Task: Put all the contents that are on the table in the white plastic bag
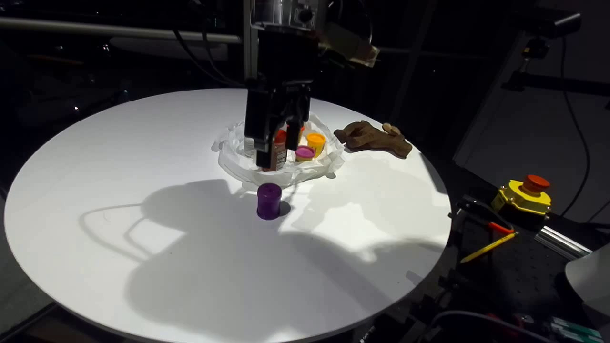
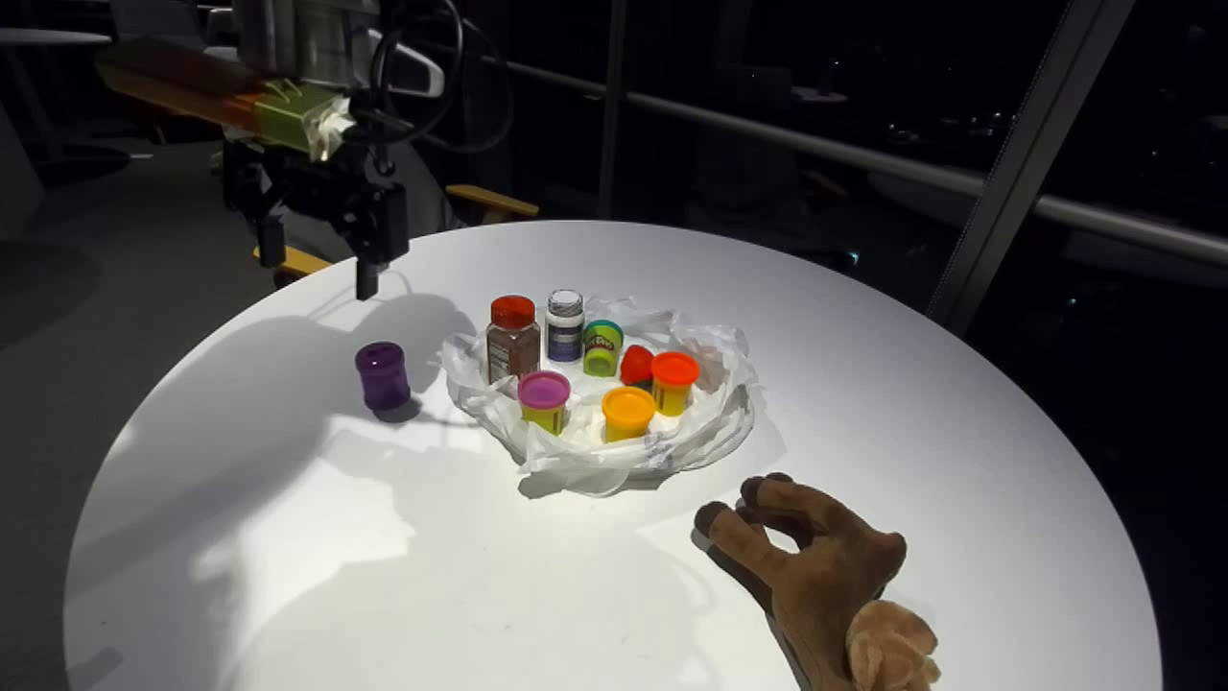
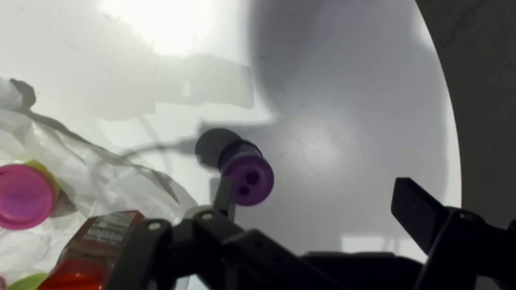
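Where the purple container (image 2: 383, 378) stands, its long axis runs vertical.

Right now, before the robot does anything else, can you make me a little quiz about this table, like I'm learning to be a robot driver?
1. Pick one. The purple container is:
A) inside the white plastic bag
B) on the table, outside the bag
C) on top of the brown jar

2. True or false? The gripper has its jaws apart and is holding nothing.

3. Fill in the missing word. The jar's lid is coloured ____.

Key: 1. B; 2. True; 3. red.
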Action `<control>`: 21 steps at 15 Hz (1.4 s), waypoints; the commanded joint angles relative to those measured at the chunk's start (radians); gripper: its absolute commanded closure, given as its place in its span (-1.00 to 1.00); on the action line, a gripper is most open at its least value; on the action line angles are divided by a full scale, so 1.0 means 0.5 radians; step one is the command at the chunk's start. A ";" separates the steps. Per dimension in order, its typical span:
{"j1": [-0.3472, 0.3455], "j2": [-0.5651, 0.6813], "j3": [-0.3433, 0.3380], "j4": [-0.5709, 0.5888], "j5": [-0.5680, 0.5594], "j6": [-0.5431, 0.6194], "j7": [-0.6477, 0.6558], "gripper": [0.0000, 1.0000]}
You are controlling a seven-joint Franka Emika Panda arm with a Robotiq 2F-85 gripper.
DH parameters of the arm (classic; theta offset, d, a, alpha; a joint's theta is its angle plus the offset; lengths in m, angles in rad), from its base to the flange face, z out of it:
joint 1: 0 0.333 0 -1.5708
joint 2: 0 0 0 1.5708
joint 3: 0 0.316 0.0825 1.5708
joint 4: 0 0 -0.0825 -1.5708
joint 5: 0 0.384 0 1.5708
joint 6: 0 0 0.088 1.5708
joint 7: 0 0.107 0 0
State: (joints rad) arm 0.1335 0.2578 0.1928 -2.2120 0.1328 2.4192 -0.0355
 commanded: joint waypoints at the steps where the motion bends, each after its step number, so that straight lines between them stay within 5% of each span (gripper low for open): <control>1: 0.033 0.099 -0.035 -0.039 -0.076 0.022 0.027 -1.00; 11: 0.043 0.286 -0.098 -0.152 -0.375 0.587 -0.009 -1.00; 20: -0.069 0.381 -0.031 -0.140 -0.297 0.891 -0.138 -1.00; 21: -0.085 0.388 -0.018 -0.139 -0.290 0.881 -0.154 -0.72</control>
State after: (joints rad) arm 0.1225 0.4430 0.1569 -2.2826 -0.0335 2.8352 -0.0712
